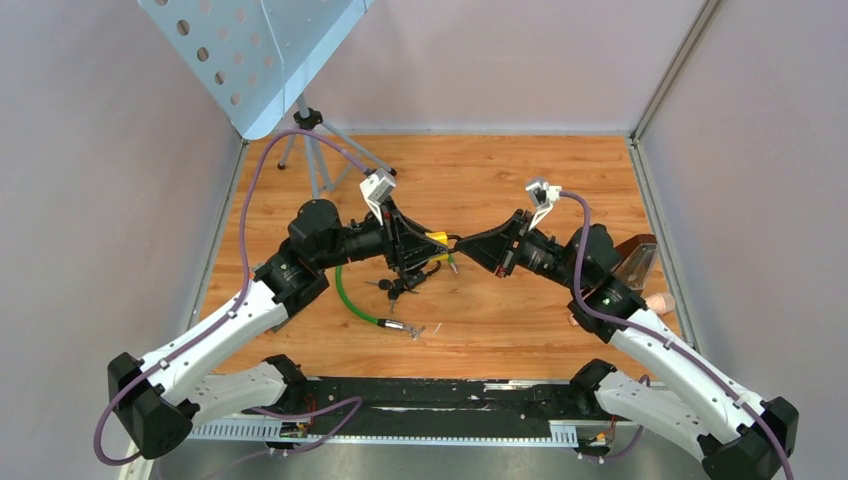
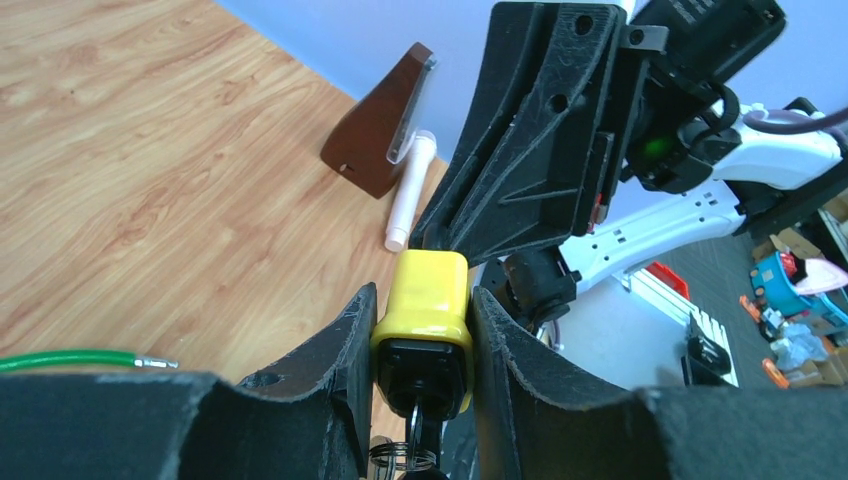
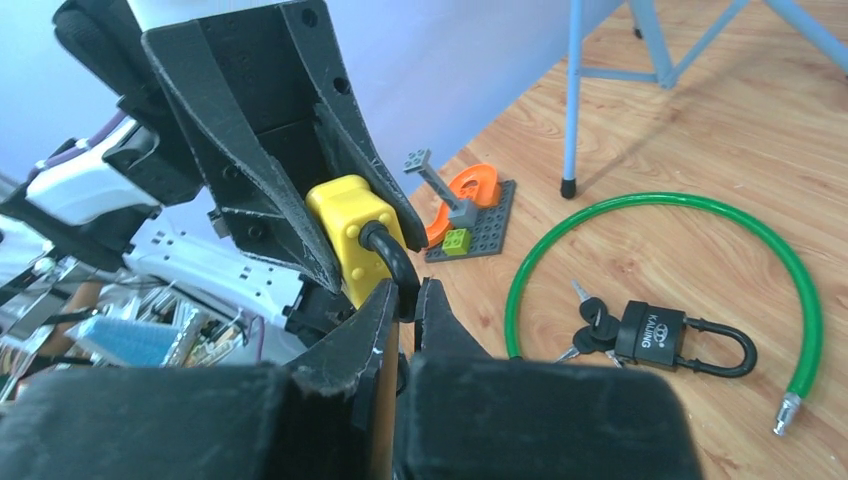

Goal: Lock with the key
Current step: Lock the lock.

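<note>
The padlock (image 2: 425, 300) had a yellow body with a black bottom face and a black shackle (image 3: 385, 250). It was lifted above the table, lying on its side. The left gripper (image 2: 422, 295) clamped its body between both fingers, and the right gripper (image 3: 408, 290) pinched the shackle. A dark key (image 2: 425, 430) with a wire ring seemed to be in the bottom face.

Top: you look down from behind the near edge over the whole bench (image 1: 500, 170) | left wrist: close-in, facing right edge | right wrist: close-in, facing far-left corner | wrists share yellow padlock (image 2: 422, 300)
</note>
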Available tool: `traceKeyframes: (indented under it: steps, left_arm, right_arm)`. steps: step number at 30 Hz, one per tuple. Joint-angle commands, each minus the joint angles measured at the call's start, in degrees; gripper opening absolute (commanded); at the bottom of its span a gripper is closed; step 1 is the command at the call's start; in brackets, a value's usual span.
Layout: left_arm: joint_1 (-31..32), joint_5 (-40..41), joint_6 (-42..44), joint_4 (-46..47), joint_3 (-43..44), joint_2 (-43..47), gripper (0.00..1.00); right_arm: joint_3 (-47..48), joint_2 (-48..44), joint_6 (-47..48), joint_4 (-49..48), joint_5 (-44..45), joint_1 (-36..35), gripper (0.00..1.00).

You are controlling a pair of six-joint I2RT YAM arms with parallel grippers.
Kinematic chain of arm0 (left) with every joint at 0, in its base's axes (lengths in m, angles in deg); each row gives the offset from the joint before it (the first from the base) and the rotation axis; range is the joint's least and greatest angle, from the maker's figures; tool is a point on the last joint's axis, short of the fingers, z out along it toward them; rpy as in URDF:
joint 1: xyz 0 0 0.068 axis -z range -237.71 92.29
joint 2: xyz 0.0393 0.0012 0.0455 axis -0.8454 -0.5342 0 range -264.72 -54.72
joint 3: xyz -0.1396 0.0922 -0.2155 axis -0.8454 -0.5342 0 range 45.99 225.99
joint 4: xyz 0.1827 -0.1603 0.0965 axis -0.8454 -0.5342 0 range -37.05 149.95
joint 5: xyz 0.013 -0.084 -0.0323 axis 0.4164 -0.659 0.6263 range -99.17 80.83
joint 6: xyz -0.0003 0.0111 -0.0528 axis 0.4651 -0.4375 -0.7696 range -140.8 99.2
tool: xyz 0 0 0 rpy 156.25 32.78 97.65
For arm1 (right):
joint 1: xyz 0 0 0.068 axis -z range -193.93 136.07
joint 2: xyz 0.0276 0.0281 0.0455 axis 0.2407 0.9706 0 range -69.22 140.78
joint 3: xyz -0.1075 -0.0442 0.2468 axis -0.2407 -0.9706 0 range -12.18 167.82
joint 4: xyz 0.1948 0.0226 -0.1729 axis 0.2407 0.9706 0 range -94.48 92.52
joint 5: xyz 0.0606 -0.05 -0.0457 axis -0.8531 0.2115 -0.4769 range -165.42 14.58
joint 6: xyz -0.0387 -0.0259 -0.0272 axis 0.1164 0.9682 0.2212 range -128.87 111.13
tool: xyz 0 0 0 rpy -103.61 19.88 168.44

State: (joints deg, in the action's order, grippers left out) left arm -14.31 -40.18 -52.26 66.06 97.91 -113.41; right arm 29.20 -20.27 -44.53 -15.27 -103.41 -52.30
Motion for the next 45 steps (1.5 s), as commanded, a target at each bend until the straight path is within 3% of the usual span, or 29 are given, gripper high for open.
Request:
traceKeyframes:
  steps: [1,4,8,12,15,19,24,36,43,45]
  left_arm:
    - [4.3,-1.9,-3.6,7.1,0.1,-1.8,0.0]
    - [4.2,4.6,-4.9,4.3,0.0,0.2,0.0]
    - [4.0,12.3,-8.3,1.7,-0.4,3.5,0.0]
    - [3.9,15.1,-10.2,0.7,0.1,5.3,0.0]
    - [4.0,17.1,-12.4,0.8,-0.2,6.8,0.0]
    - [4.0,20.5,-16.4,1.5,-1.5,8.5,0.0]
    - [3.9,21.5,-23.6,5.8,-4.3,9.8,0.0]
    - [4.0,21.6,-33.1,11.1,-6.2,9.4,0.0]
    - [3.9,19.7,-33.2,11.7,-6.1,8.2,0.06]
    - [3.9,19.5,-32.9,12.1,-6.1,8.2,0.09]
  right_arm:
    - [0.9,0.3,-1.5,-0.1,4.7,-6.2,0.0]
    - [-0.2,-1.4,-3.4,1.9,12.0,-6.1,0.06]
    - [-2.0,-3.9,-7.2,3.1,17.8,-6.1,0.35]
    - [-3.3,-6.9,-12.6,4.0,23.2,-6.1,0.59]
    - [-4.7,-8.6,-16.7,3.0,25.2,-6.1,0.69]
    - [-5.8,-8.9,-20.0,-0.9,24.1,-6.1,0.74]
    - [-5.6,-6.0,-23.9,-7.3,22.9,-6.1,0.73]
    - [-1.1,3.1,-26.8,-14.5,17.2,-6.1,0.29]
    - [-0.4,3.9,-27.8,-15.2,14.2,-6.1,0.24]
    - [0.0,4.5,-28.3,-15.3,13.1,-6.1,0.19]
